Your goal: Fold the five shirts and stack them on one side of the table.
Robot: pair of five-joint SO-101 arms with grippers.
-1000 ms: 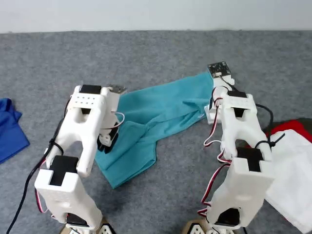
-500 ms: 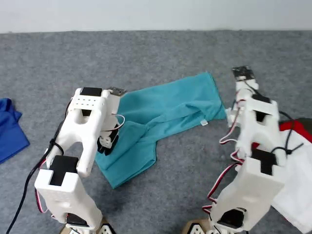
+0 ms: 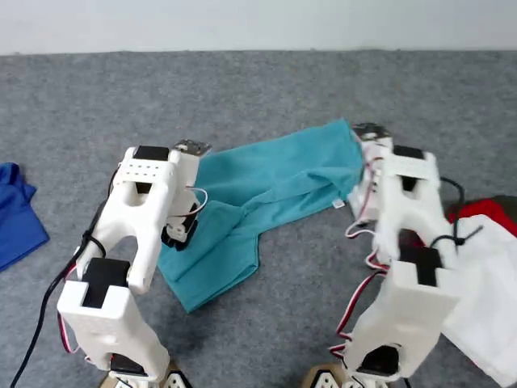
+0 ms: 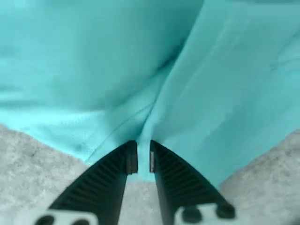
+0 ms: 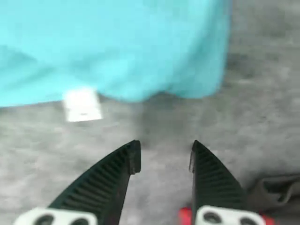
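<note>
A teal shirt [image 3: 266,182] lies crumpled and half spread across the middle of the grey table. In the left wrist view my left gripper [image 4: 143,159] is shut on the near edge of the teal shirt [image 4: 93,70], and creases run in toward its tips. My right gripper [image 5: 164,157] is open over bare table, just short of the teal shirt's [image 5: 117,47] edge. A white label [image 5: 82,105] lies beside that edge. In the high view the right arm [image 3: 404,186] stands at the shirt's right end and the left arm [image 3: 145,202] over its left part.
A blue shirt [image 3: 14,214] lies at the table's left edge. A white shirt [image 3: 485,299] lies over a red shirt [image 3: 485,212] at the right edge, close to the right arm's base. Bare grey table [image 3: 242,89] stretches behind the teal shirt.
The right arm swung away to the right, then came back to the teal shirt's right end. That end now lies flatter. The left arm has kept still.
</note>
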